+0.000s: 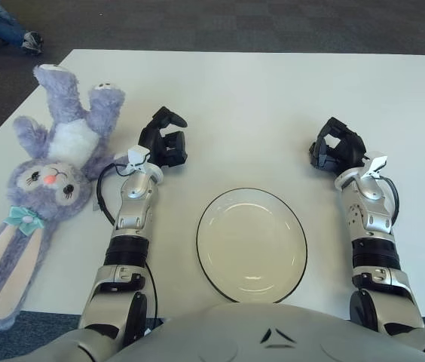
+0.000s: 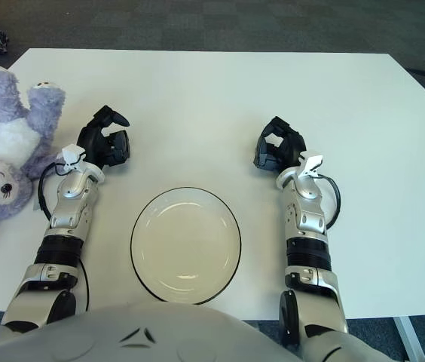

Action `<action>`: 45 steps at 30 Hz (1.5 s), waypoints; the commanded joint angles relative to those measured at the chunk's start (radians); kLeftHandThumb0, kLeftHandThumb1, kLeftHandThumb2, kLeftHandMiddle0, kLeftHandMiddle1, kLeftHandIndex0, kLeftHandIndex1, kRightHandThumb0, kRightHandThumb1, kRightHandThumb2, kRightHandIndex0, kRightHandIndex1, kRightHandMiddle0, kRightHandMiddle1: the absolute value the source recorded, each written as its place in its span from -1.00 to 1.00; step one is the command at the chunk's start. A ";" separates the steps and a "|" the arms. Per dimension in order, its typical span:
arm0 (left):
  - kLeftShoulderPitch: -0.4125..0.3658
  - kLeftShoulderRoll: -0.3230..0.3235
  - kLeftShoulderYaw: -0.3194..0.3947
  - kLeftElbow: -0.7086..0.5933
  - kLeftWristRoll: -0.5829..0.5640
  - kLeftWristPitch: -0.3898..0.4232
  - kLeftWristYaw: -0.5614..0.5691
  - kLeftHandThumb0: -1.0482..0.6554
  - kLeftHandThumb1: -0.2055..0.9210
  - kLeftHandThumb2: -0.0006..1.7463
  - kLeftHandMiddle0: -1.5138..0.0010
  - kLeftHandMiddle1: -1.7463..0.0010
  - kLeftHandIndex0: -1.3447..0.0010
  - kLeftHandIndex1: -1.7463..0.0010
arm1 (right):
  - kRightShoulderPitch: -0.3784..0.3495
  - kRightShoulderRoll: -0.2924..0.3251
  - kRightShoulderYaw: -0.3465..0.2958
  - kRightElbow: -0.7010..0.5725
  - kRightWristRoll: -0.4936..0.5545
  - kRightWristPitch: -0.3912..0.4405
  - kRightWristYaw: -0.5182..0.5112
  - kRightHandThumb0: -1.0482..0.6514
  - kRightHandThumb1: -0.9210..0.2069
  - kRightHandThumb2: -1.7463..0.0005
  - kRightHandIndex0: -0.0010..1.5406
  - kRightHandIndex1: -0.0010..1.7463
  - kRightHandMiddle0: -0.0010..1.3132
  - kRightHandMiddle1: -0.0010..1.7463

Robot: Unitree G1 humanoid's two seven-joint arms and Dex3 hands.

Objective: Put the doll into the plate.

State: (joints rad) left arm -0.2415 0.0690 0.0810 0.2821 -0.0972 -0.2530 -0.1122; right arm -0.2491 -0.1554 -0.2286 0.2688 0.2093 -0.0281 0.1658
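A purple plush rabbit doll (image 1: 47,170) lies on its back at the table's left side, feet toward the far edge, long ears reaching the near left corner. A cream plate (image 1: 252,243) with a dark rim sits empty on the table near me, between my arms. My left hand (image 1: 164,143) hovers just right of the doll's legs, fingers relaxed and holding nothing. My right hand (image 1: 337,151) shows right of the plate, fingers loosely curled around nothing.
The white table (image 1: 258,98) stretches bare behind the hands. Dark carpet lies beyond its far edge, and a person's shoe and jeans (image 1: 5,26) show at the far left corner.
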 commanded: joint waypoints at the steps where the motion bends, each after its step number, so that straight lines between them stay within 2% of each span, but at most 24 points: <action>1: 0.004 -0.005 0.006 0.018 -0.001 -0.003 0.005 -0.28 0.18 0.30 -0.59 -1.00 0.26 -1.00 | -0.002 -0.005 -0.006 0.027 0.010 0.007 0.005 -0.37 0.21 -0.62 0.73 1.00 0.04 1.00; 15: 0.002 -0.014 0.034 0.027 -0.002 -0.029 0.046 -0.29 0.12 0.35 -0.59 -1.00 0.22 -1.00 | -0.040 -0.008 0.002 0.079 0.004 -0.011 0.023 -0.37 0.21 -0.62 0.73 1.00 0.04 1.00; 33: 0.044 -0.008 0.086 -0.041 0.025 -0.048 0.139 -0.31 0.01 0.44 -0.58 -1.00 0.15 -1.00 | -0.110 -0.009 0.038 0.161 -0.001 -0.013 0.056 -0.36 0.17 -0.58 0.71 1.00 0.00 1.00; 41: 0.064 0.002 0.100 -0.085 0.081 -0.049 0.205 -0.31 0.01 0.44 -0.57 -1.00 0.15 -1.00 | -0.188 -0.006 0.045 0.259 -0.002 -0.029 0.078 -0.35 0.14 -0.56 0.69 1.00 -0.02 1.00; 45: 0.068 0.014 0.114 -0.099 0.107 -0.051 0.232 -0.31 0.03 0.42 -0.57 -1.00 0.16 -1.00 | -0.273 -0.007 0.044 0.355 -0.007 -0.042 0.080 -0.35 0.13 -0.55 0.67 1.00 -0.03 1.00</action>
State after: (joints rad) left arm -0.1885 0.0668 0.1811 0.1965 -0.0114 -0.2982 0.0940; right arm -0.4608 -0.1639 -0.1862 0.5521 0.2082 -0.0671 0.2428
